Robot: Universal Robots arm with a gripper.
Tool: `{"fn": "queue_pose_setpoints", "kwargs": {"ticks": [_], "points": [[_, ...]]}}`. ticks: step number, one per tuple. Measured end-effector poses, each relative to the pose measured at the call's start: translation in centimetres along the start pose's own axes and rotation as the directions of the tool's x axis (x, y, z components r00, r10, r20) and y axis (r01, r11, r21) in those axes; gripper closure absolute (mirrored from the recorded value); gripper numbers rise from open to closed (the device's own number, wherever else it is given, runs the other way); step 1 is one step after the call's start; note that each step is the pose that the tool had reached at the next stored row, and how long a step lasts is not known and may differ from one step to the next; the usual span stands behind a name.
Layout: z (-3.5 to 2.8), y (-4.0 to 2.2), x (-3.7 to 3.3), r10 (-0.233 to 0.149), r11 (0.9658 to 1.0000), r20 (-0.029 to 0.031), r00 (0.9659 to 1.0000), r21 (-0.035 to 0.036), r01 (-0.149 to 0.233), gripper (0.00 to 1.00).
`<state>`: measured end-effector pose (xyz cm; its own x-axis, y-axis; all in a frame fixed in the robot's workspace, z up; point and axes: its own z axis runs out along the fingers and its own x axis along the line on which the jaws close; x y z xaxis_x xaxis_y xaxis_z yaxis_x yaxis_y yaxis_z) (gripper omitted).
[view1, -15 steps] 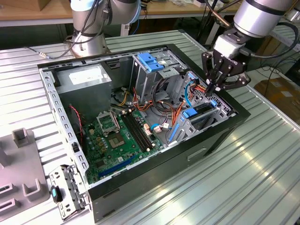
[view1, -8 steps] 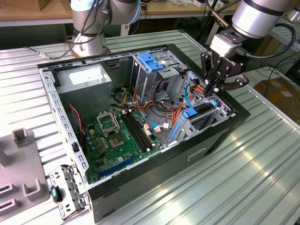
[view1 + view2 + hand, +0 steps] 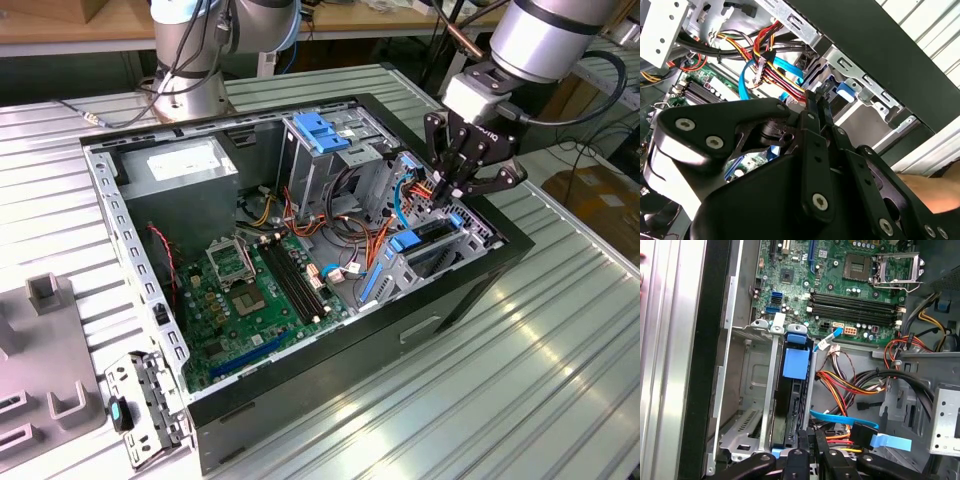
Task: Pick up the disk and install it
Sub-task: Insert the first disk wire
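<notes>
Two arms in the exterior view, one with its tool [image 3: 462,190] down inside the open computer case [image 3: 300,380] over the drive bay. First wrist view: disk [image 3: 792,405] sits edge-up in that bay, tool fingers [image 3: 812,440] pressed together at its end.
</notes>
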<state>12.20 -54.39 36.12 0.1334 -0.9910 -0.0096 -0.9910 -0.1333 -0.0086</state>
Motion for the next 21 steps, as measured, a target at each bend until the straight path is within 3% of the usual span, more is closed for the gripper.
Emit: {"fn": "queue_pose_setpoints", "kwargs": {"ticks": [12,17,21], "points": [[0.00,0.02,0.17,0.000,1.0000,0.0000,1.0000,0.0000,0.000,0.83],[0.01,0.19,1.19,0.000,1.0000,0.0000,1.0000,0.0000,0.000,0.83],[0.15,0.27,1.36,0.018,0.9998,-0.0001,0.9998,0.0002,-0.018,0.83]]}}
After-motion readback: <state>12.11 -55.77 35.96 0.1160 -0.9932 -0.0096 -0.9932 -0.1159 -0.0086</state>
